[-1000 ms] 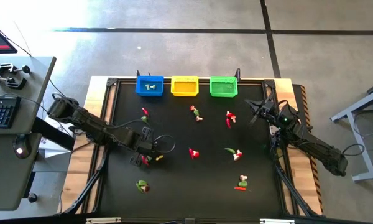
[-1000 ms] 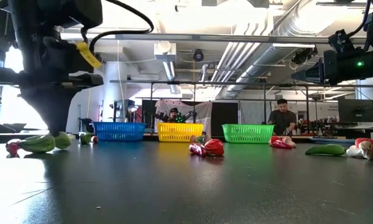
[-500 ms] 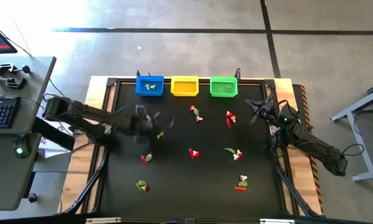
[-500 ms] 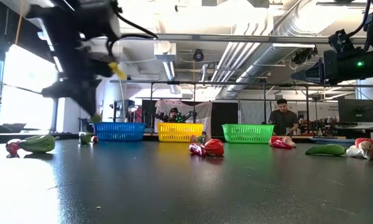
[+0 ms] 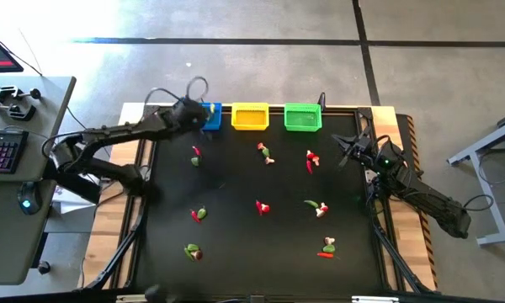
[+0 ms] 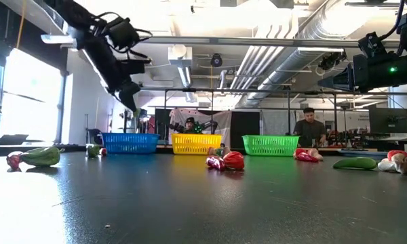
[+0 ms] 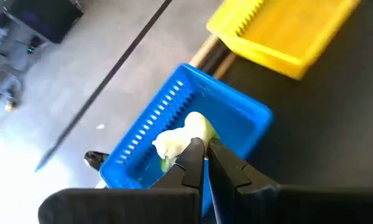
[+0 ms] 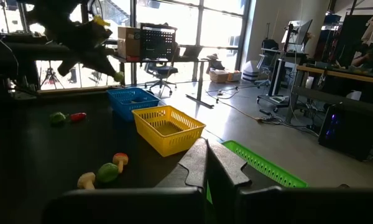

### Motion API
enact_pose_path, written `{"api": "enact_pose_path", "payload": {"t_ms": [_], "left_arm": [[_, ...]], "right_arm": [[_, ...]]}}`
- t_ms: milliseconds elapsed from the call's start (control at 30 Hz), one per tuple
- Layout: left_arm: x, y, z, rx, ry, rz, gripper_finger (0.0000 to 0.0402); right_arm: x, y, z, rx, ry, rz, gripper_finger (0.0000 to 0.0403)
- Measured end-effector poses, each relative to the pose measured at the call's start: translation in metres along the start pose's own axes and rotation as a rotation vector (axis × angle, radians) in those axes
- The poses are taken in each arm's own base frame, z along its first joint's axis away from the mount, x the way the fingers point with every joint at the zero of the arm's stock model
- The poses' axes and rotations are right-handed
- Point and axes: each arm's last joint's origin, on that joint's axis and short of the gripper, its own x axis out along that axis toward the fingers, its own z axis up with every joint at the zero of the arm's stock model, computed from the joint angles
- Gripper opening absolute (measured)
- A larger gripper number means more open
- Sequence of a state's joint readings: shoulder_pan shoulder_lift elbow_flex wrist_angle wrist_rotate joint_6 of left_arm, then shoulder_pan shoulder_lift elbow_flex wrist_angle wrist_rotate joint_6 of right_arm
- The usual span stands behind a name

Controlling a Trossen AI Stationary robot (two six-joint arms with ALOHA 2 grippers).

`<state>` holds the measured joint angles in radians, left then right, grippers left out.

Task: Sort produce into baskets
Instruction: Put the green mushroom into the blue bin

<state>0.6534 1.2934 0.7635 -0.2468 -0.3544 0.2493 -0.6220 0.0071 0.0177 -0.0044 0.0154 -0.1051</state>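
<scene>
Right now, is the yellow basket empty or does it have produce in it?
Empty as far as shown: the high view shows the yellow basket with only bare yellow floor, and the right wrist view shows nothing inside its mesh either.

Grey concrete floor (image 5: 320,67) crossed by dark tape lines; tall bright windows (image 8: 174,25), office chair (image 8: 163,73), exposed ceiling ducts (image 6: 285,34).

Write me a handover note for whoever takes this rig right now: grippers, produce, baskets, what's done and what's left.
Left gripper: shut on a whitish-green piece, above the blue basket; not yet released.
Right gripper: shut, empty, waiting at the table's right edge.
Yellow basket and green basket sit beside the blue one along the far edge.
Left: release this piece, then sort the produce scattered over the mat.
</scene>
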Motion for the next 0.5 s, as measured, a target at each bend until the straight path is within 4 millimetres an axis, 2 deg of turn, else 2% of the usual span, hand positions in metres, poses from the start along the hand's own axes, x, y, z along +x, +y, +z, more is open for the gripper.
{"api": "enact_pose_path", "payload": {"t_ms": [200,333,500], "left_arm": [[0.027,0.028,-0.009,-0.121,-0.005,-0.081,0.0000],[0.046,0.033,-0.016,-0.151,0.017,-0.140,0.0000],[0.056,0.035,-0.016,-0.181,0.025,-0.166,0.0003]], "right_arm": [[0.000,0.000,0.000,0.000,0.000,0.000,0.0000],[0.000,0.000,0.000,0.000,0.000,0.000,0.0000],[0.000,0.000,0.000,0.000,0.000,0.000,0.0000]]}}
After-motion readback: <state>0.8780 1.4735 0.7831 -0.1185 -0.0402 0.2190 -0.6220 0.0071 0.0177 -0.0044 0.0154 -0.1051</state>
